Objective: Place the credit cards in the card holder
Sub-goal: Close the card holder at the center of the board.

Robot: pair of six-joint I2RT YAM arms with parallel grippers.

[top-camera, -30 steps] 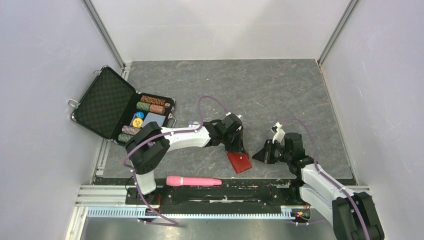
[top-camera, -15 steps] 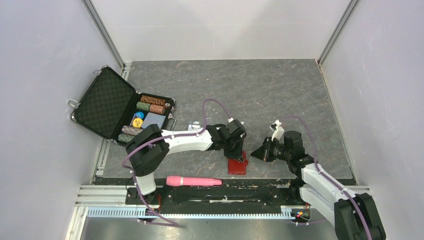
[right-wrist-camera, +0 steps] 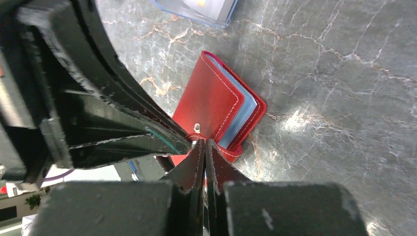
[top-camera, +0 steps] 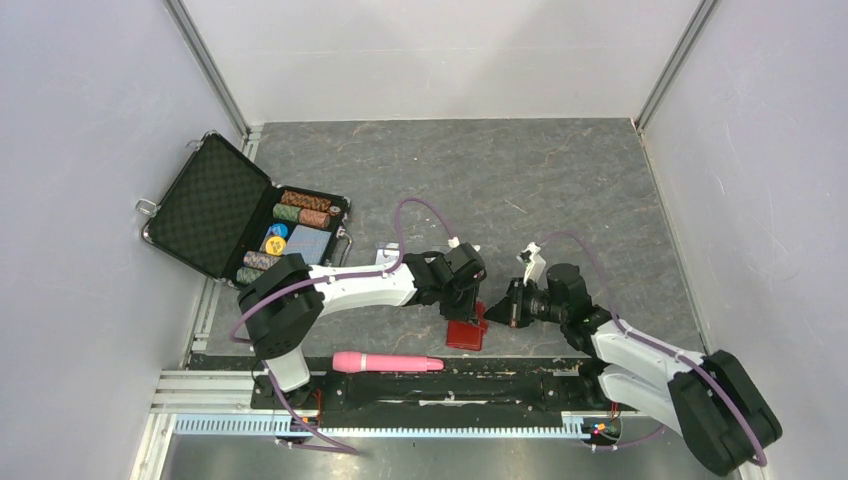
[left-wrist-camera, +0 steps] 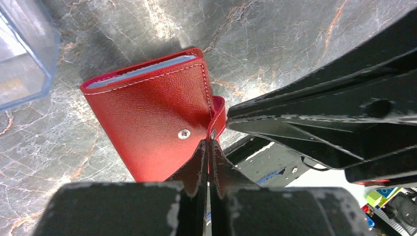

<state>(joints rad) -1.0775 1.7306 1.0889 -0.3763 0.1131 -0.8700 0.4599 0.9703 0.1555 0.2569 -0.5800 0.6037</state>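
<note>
The red card holder (top-camera: 465, 335) lies folded shut on the grey mat near the front edge. The left wrist view shows its cover (left-wrist-camera: 147, 113), snap stud and loose snap tab (left-wrist-camera: 219, 115). The right wrist view shows it (right-wrist-camera: 209, 101) with its pale blue pockets (right-wrist-camera: 242, 114). My left gripper (top-camera: 473, 305) is shut, its tips (left-wrist-camera: 209, 143) touching the tab's end. My right gripper (top-camera: 496, 312) is shut, its tips (right-wrist-camera: 204, 142) at the same tab from the other side. A grey card with a yellow mark (left-wrist-camera: 12, 86) shows inside the clear case.
The clear plastic case (top-camera: 385, 253) lies just left of the grippers. The open black chip briefcase (top-camera: 215, 205) with poker chips (top-camera: 300, 208) stands at the back left. A pink cylinder (top-camera: 387, 362) lies on the front rail. Grey walls close in both sides.
The card holder has slid a little left and toward the front edge and turned. My left gripper moved with it. My right gripper has come in from the right until it meets the tab.
</note>
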